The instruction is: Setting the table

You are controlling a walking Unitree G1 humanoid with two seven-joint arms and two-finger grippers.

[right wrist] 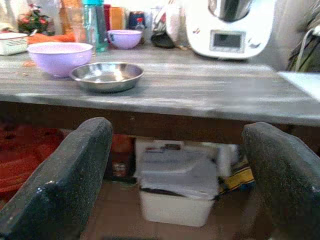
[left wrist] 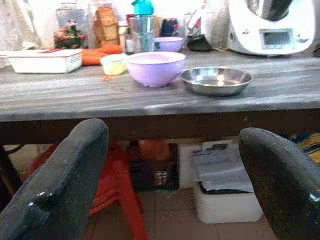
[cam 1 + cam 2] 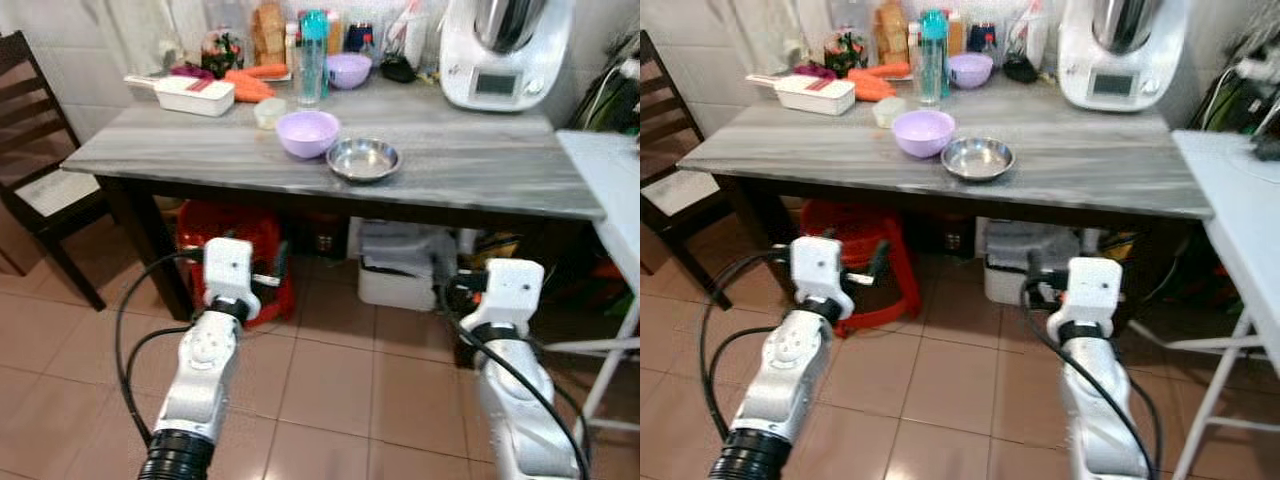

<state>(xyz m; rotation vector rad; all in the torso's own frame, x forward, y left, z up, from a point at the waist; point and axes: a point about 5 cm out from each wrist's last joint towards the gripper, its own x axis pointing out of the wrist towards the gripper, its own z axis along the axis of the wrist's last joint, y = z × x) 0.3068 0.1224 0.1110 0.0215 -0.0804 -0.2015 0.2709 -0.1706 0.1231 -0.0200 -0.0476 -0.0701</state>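
On the grey wooden table (image 3: 480,170), a shallow round steel bowl (image 3: 364,159) near the front edge lies ahead of both wide-open grippers, left gripper (image 2: 172,175) and right gripper (image 1: 175,180), held above tabletop height, roughly between them.

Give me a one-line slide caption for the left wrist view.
Open left gripper held in front of the table edge, facing a purple bowl beside a steel bowl.

The steel bowl (image 3: 364,159) is shiny metal. The purple bowl (image 3: 307,133) looks like smooth plastic. The table (image 3: 480,170) is grey streaky wood.
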